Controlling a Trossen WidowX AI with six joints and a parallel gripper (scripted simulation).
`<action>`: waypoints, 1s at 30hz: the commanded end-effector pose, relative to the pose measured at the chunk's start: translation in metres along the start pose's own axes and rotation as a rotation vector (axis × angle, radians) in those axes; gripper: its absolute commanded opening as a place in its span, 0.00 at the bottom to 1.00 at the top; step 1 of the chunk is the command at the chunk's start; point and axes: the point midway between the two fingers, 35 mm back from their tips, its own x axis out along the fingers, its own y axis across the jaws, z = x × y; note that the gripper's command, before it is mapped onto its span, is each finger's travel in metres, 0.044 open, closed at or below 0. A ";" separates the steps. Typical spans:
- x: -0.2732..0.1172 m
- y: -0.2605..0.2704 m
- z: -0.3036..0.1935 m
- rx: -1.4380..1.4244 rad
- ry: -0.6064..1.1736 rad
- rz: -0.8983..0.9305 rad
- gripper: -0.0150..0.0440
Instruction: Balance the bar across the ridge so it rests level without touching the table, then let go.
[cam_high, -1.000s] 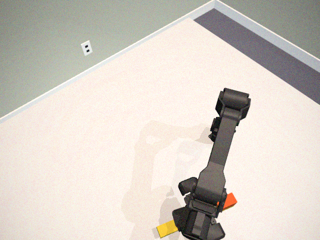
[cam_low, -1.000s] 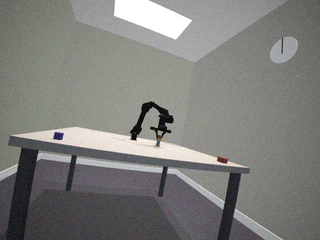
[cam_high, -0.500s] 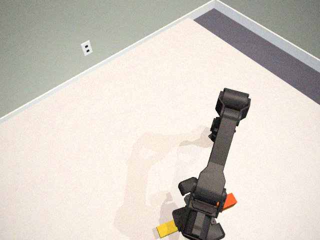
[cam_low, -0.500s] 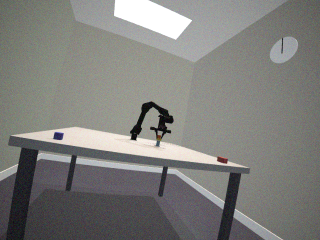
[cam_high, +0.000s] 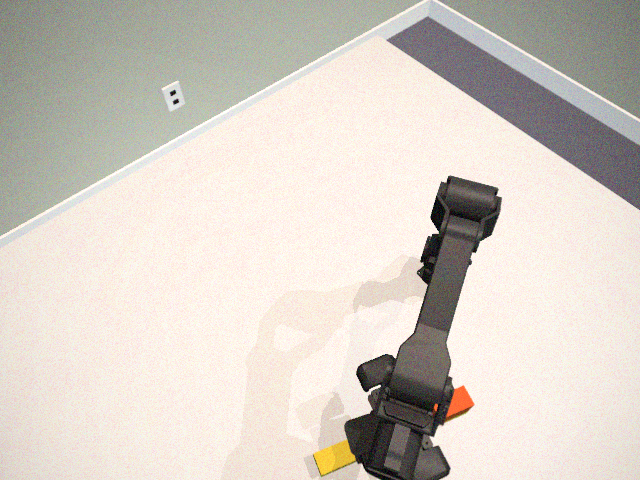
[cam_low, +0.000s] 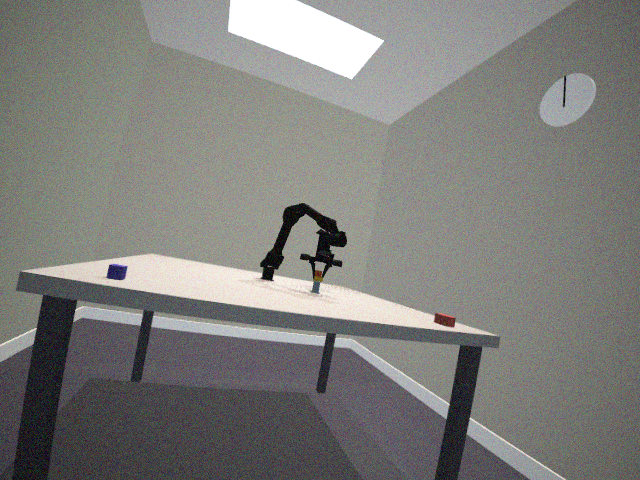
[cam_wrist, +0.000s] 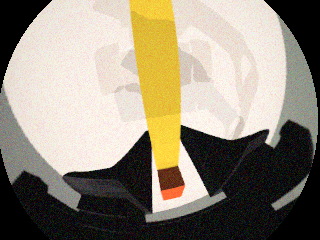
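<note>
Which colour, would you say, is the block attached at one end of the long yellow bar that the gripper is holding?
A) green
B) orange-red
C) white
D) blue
B: the block at the end of the yellow bar shows orange-red in the top and wrist views.

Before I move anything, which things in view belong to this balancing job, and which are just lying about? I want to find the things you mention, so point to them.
Part of the job:
- yellow bar (cam_high: 333, 458) (cam_low: 318, 279) (cam_wrist: 160, 75) with an orange-red block at one end (cam_high: 460, 401) (cam_low: 318, 273) (cam_wrist: 172, 192)
- pale blue ridge under it (cam_low: 315, 287)
- tool (cam_low: 318, 275), closed on the bar

Just lying about:
- blue block (cam_low: 116, 271)
- red block (cam_low: 444, 319)
</note>
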 end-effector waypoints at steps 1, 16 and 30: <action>0.001 0.001 0.000 0.000 0.001 0.003 0.25; 0.002 0.000 0.000 0.000 0.001 0.003 0.25; 0.003 0.000 0.000 0.000 0.001 0.003 0.25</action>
